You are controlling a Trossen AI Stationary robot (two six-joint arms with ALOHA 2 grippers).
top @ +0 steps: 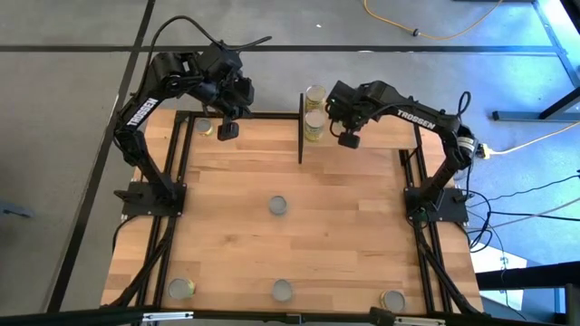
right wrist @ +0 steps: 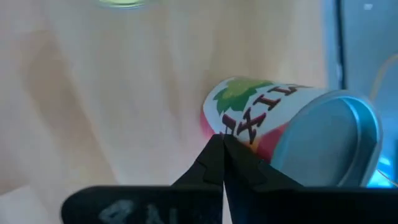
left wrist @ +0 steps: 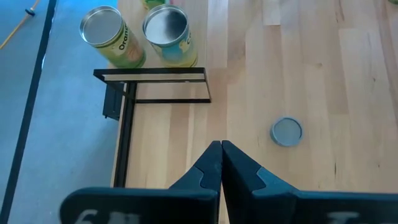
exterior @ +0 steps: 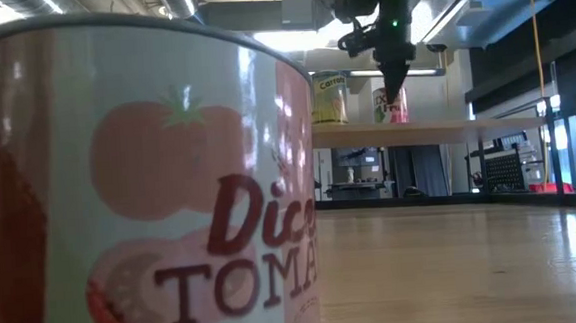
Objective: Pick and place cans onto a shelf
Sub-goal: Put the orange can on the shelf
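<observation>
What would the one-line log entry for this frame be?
left hand shut, empty | right hand shut, over red-label can on shelf | loose cans on table

Premises are presenting as a robotics lab or test workshop. Two dark arms (top: 149, 109) marked TROSSEN are standing bolted to a black metal frame (top: 177, 172) around a butcher-block surface (top: 344, 235). Bare grey concrete floor (top: 63, 136) is surrounding the rig, with a yellow cable (top: 426, 32) and black leads trailing across it. The low view is showing exposed ceiling ducting (exterior: 183, 0), strip lighting and equipment benches (exterior: 514, 168) beyond.
</observation>
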